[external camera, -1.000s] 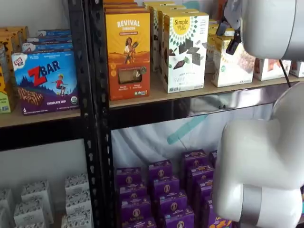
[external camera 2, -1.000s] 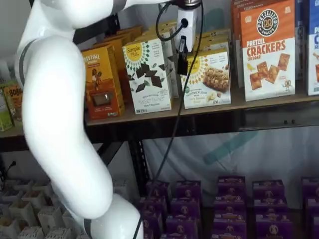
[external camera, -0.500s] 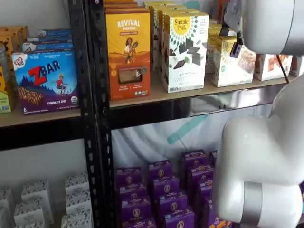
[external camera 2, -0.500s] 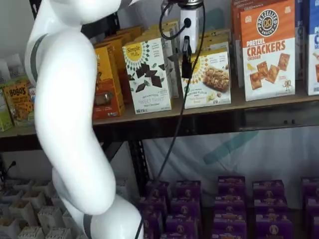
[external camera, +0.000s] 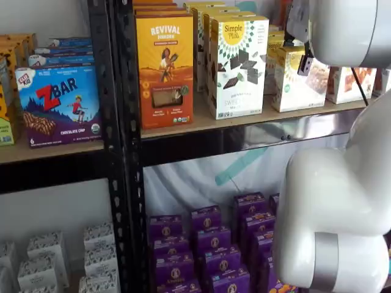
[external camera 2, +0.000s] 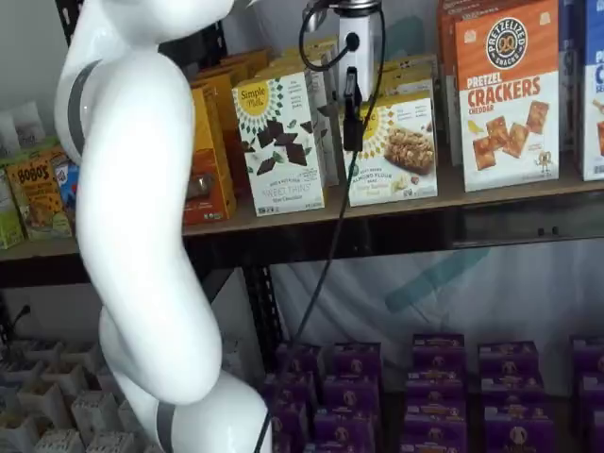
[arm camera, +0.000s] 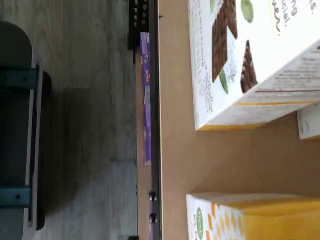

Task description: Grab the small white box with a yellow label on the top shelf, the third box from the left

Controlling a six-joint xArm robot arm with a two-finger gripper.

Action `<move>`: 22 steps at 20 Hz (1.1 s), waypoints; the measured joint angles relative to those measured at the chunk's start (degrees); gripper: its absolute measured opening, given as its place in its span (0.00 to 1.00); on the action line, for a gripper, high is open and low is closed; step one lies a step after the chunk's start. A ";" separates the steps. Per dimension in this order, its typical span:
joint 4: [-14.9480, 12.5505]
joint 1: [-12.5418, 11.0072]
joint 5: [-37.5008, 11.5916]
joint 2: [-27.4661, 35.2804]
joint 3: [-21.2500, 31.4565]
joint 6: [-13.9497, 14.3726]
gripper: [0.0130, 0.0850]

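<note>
The small white box [external camera 2: 401,156] with a round yellow sunburst label stands on the top shelf [external camera 2: 491,196] in both shelf views, also [external camera: 293,82]. My gripper [external camera 2: 351,140] hangs in front of the box's left edge, white body above and black fingers pointing down. In a shelf view my gripper [external camera: 302,70] shows as a dark finger over the box's top. The fingers show side-on, so I cannot tell open from shut, and they hold nothing I can see. The wrist view shows a yellow and white carton corner with a green dot [arm camera: 235,220], apparently this box, on the tan board [arm camera: 180,155].
A taller white carton with dark diamonds [external camera 2: 278,142] stands left of the small box, and an orange cracker box [external camera 2: 505,94] stands right of it. An orange Revival box [external camera: 164,67] is further left. Purple boxes [external camera 2: 434,377] fill the lower shelf. My white arm [external camera 2: 142,226] stands in front.
The gripper has shifted a little to the right, closer to the small white box. The big white arm link has swung to the right in front of the shelves.
</note>
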 joint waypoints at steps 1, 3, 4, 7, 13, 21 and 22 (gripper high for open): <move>0.05 0.05 0.14 0.05 -0.07 0.08 1.00; 0.10 0.16 0.40 0.17 -0.25 0.22 1.00; 0.17 0.19 0.52 0.23 -0.34 0.27 1.00; 0.41 0.25 0.87 0.37 -0.61 0.43 1.00; 0.47 0.36 0.78 0.22 -0.63 0.56 0.83; 0.71 0.12 1.20 0.24 -1.08 0.48 0.67; 0.74 0.11 1.10 0.16 -1.03 0.47 0.61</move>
